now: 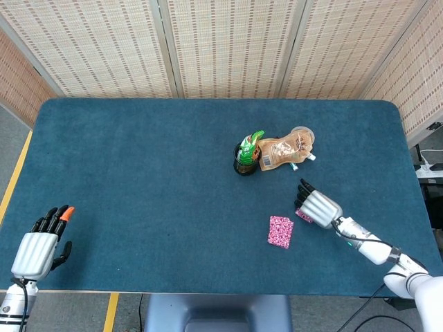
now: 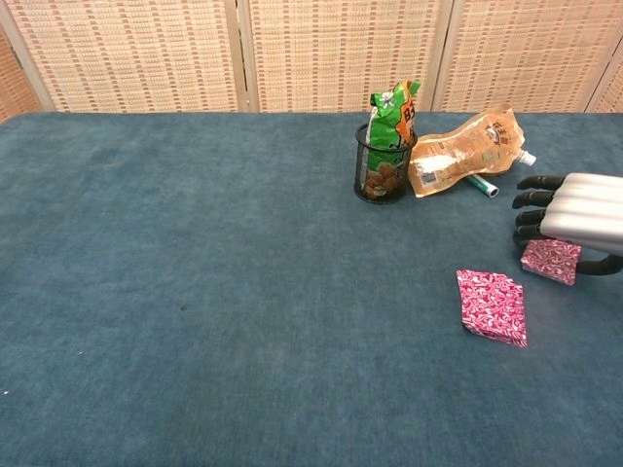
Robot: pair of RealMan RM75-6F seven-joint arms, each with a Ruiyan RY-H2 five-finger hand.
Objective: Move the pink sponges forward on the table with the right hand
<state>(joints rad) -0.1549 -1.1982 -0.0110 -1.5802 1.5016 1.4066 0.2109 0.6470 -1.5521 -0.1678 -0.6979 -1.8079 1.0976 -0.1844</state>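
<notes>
Pink sponges lie on the blue worktop (image 2: 195, 292): the larger sponge (image 2: 493, 306) flat and free, the smaller sponge (image 2: 549, 261) under your right robot hand (image 2: 574, 214), whose fingers curl onto it. Whether they grip it, you cannot tell. Your left robot hand (image 1: 38, 245) rests open, well apart.

The right hand (image 2: 574, 216) runs off the right edge of the chest view, so its wrist and arm are lost there. It covers the top of the smaller pink sponge (image 2: 551, 261); whether the fingers (image 2: 531, 206) touch the sponge I cannot tell. In the head view that sponge (image 1: 302, 215) is mostly hidden under the hand. Under the front edge of the orange pouch (image 2: 465, 153), a teal tube (image 2: 480, 184) shows only its end. The left hand (image 1: 36, 247) appears only in the head view, its forearm cut off at the bottom edge.
</notes>
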